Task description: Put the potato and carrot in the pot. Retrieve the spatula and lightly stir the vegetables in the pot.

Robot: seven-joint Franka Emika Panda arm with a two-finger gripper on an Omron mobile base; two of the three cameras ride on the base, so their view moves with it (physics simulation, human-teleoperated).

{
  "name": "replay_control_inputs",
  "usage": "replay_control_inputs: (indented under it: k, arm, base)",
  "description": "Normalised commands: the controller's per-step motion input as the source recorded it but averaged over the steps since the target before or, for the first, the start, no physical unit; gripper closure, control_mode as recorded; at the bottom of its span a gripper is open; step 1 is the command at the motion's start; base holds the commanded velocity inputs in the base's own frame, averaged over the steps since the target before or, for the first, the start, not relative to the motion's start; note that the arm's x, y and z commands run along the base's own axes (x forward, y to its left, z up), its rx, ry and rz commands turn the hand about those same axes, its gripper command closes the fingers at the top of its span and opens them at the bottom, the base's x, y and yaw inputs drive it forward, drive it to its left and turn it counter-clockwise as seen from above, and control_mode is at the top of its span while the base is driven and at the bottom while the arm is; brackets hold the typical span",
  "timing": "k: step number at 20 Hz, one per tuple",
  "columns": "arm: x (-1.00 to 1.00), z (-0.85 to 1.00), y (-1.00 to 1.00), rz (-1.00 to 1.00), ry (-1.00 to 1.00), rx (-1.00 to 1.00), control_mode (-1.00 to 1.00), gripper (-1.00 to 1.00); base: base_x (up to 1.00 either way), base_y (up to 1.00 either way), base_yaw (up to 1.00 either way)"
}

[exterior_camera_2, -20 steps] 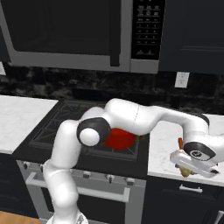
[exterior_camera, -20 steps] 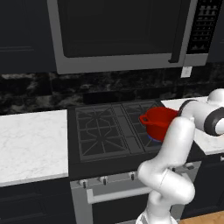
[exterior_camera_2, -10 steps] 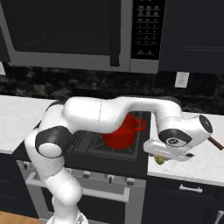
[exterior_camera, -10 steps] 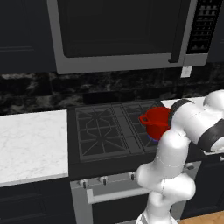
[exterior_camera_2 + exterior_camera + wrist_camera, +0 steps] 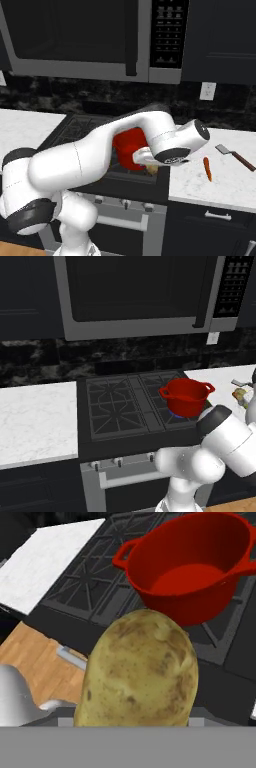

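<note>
My gripper (image 5: 151, 164) is shut on the potato (image 5: 153, 169), a pale beige lump hanging under the hand over the stove's front right corner. In the hand view the potato (image 5: 140, 672) looms large and hides the fingertips. The red pot (image 5: 192, 572) stands empty on the burner just beyond it, a little above and to the right in that view. My forearm partly covers the pot (image 5: 127, 145), which also shows on the right front burner (image 5: 185, 396). On the right counter lie the orange carrot (image 5: 206, 168) and the spatula (image 5: 235, 155), apart from the gripper.
The black stove (image 5: 125, 406) has raised grates around the pot. White marble counters (image 5: 35, 421) flank it on both sides. A microwave (image 5: 90, 40) hangs overhead. A wood floor shows below the stove's front edge (image 5: 35, 657).
The arm has swung left from above the right counter's front edge to the stove's front right corner, carrying the potato toward the pot. Carrot, spatula and pot have not moved.
</note>
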Motion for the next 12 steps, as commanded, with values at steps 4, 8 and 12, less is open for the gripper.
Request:
replay_control_inputs:
  k: [4,8,12]
  arm:
    - [0.26,0.54,0.63,0.01,0.0,-0.02,-1.0,1.0]
    - [0.29,0.88,0.31,0.0,0.06,-0.08,-1.0,1.0]
    - [0.37,0.37,0.44,-0.12,0.13,-0.15,-1.0,1.0]
  base:
    - [0.0,0.0,0.0]
    - [0.0,0.0,0.0]
    - [0.0,0.0,0.0]
